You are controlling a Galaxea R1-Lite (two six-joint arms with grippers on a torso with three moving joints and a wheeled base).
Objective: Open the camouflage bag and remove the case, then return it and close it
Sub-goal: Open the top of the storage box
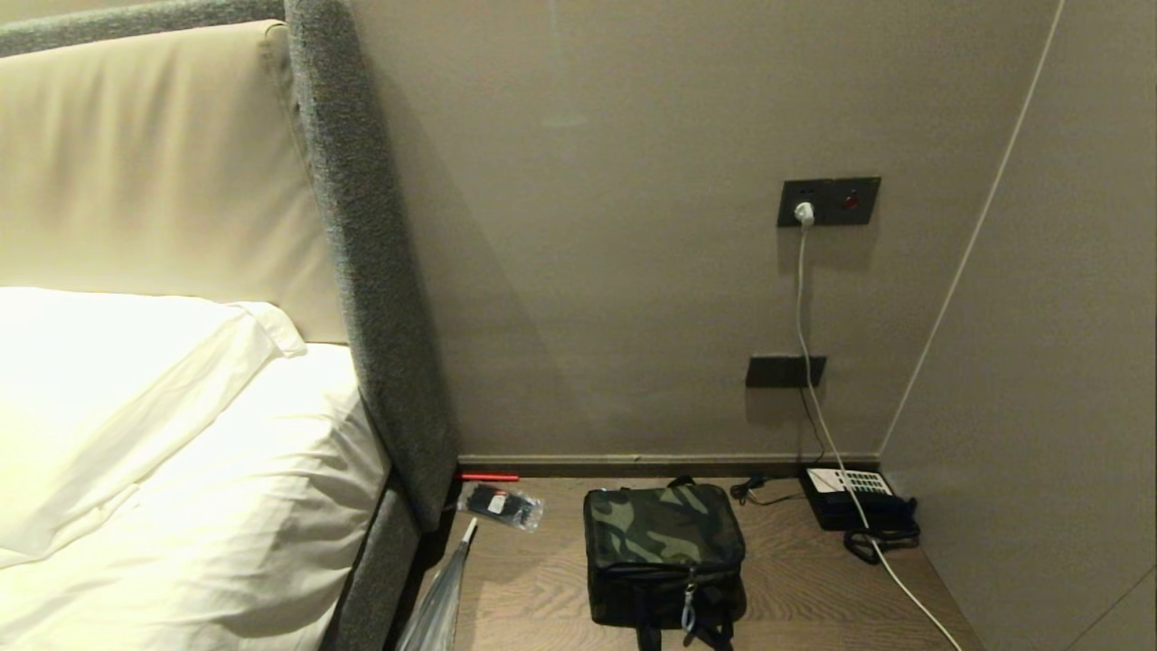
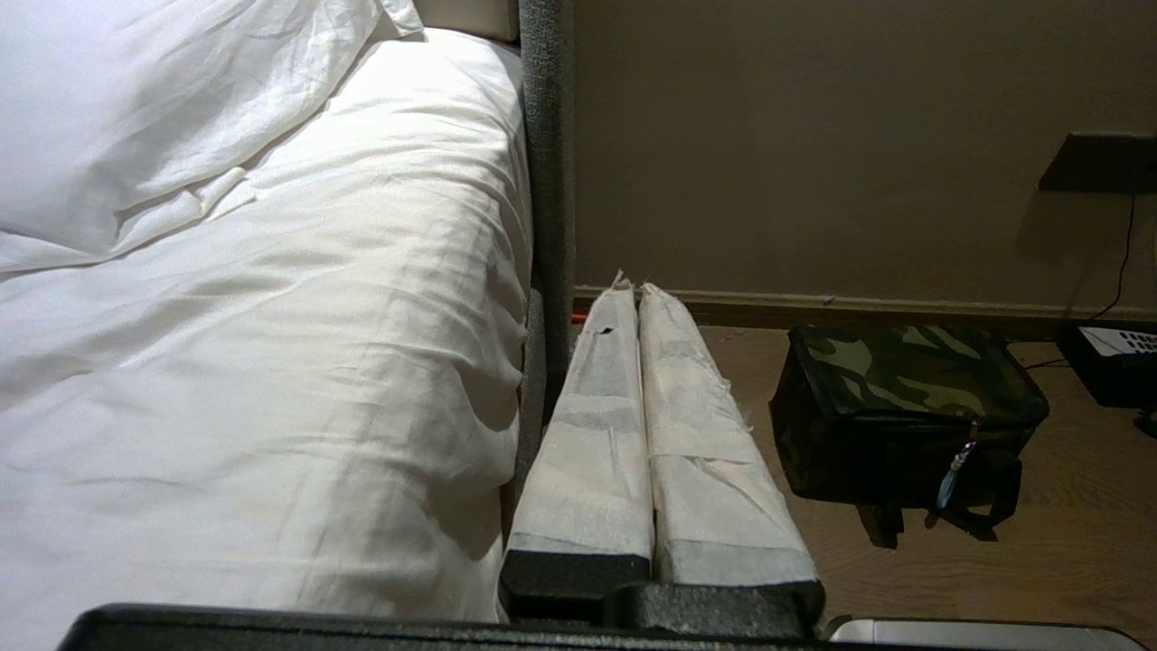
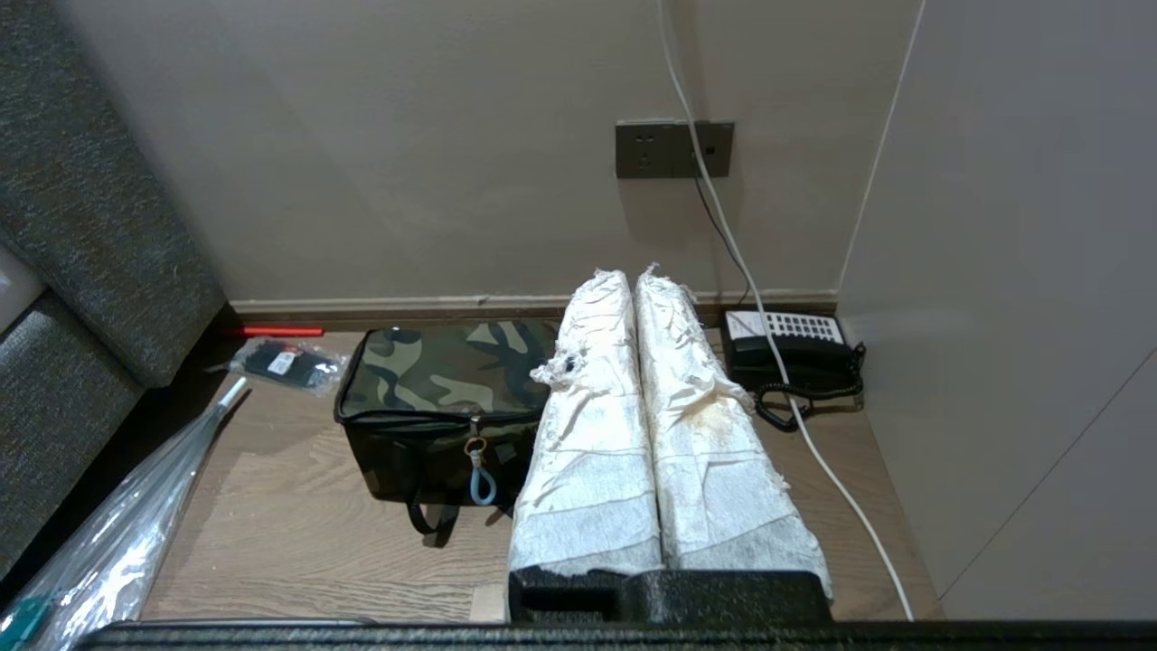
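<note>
The camouflage bag [image 1: 663, 561] sits zipped shut on the wooden bedside surface [image 1: 795, 588], near the wall and between the bed frame [image 1: 380, 362] and a black telephone [image 1: 854, 497]. Its zipper pull [image 3: 479, 475] hangs down the black front side, and black straps trail below it. With the lid closed, nothing inside shows, so the case may be in there, but that cannot be told.

A small clear packet of black items [image 1: 502, 506] lies just beside the bag, toward the bed, with a red stick [image 1: 488, 476] along the skirting behind it. A white cable [image 1: 813, 362] runs from the wall socket [image 1: 827, 201] past the telephone.

The left gripper [image 2: 633, 289] hangs back by the mattress edge, its wrapped fingers pressed together on nothing. The right gripper [image 3: 628, 276] is likewise drawn together and empty, held above the surface, short of the bag.
</note>
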